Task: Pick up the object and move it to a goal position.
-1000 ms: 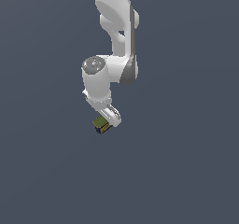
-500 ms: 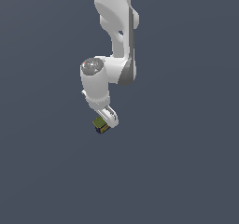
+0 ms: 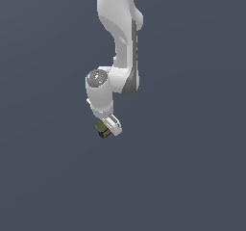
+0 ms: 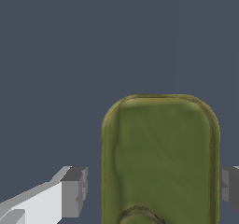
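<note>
The pincer (image 3: 106,128) looks open around the object (image 3: 102,129), and in the wrist view its fingers (image 4: 73,191) stand slightly off the block's sides. Judged an approach: lower smoothly, then squeeze, avoid jerks until the unseen goal.

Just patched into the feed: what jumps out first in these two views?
In the exterior view, the white arm hangs down the middle of a bare grey-blue scene, with the tiny olive-topped block at its gripper. In the wrist view, the block's olive face fills the lower centre-right of the frame, a grey finger pad near each side; contact is unclear.
</note>
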